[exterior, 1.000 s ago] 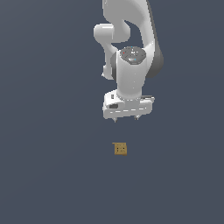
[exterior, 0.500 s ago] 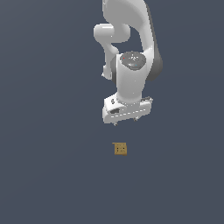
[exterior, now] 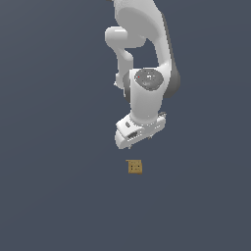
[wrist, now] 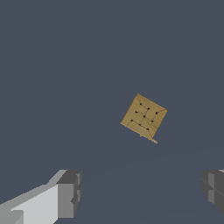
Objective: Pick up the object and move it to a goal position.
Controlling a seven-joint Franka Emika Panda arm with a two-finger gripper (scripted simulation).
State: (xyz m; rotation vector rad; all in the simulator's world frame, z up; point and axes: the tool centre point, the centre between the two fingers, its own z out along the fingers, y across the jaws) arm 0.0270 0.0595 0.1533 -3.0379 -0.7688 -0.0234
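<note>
We take the cube (exterior: 135, 166) as our landmark: it sits alone on the dark bench (exterior: 49, 196), flat and untouched. Our claw (exterior: 131, 143) hangs above it and apart from it, a touch toward the exterior view's right. In the wrist view the cube (wrist: 143, 116) lies ahead of the fingers (wrist: 70, 192), not between them, and turned so its corners, not its faces, meet the line across the jaws. The jaws stand spread wide, holding nothing. We judge the next move needs a forward shift, a wrist twist and a descent.
</note>
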